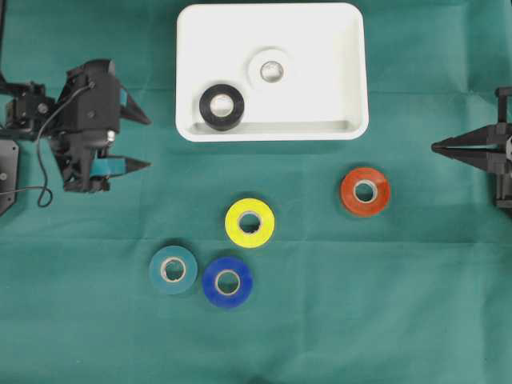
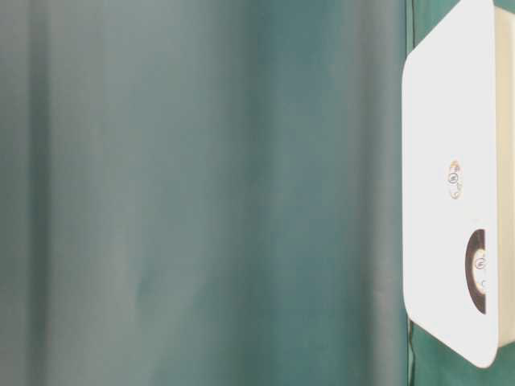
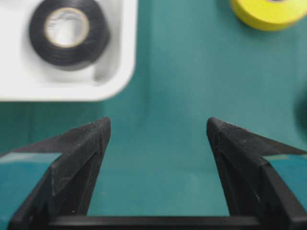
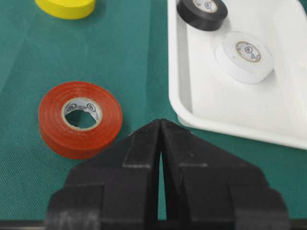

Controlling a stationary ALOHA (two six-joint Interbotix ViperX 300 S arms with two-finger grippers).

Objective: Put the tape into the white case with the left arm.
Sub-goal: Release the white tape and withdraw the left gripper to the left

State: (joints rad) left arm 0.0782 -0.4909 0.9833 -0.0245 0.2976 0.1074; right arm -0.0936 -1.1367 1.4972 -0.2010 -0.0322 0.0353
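The white case [image 1: 320, 104] lies at the top centre of the green cloth. It holds a black tape [image 1: 222, 106] and a white tape [image 1: 271, 70]. Loose on the cloth are a yellow tape [image 1: 250, 222], a teal tape [image 1: 173, 270], a blue tape [image 1: 227, 282] and an orange-red tape [image 1: 366, 191]. My left gripper [image 1: 149, 142] hovers left of the case, open and empty. In the left wrist view, between its fingers [image 3: 159, 124] there is only bare cloth, with the case corner [image 3: 127, 62] and black tape [image 3: 67, 31] ahead. My right gripper [image 1: 436, 147] rests shut at the right edge.
In the right wrist view the orange-red tape [image 4: 79, 117] lies just left of the shut right gripper [image 4: 160, 122], and the case rim [image 4: 175, 72] runs ahead on the right. The table-level view shows only cloth and the case [image 2: 438, 161] with the black and white tapes in it.
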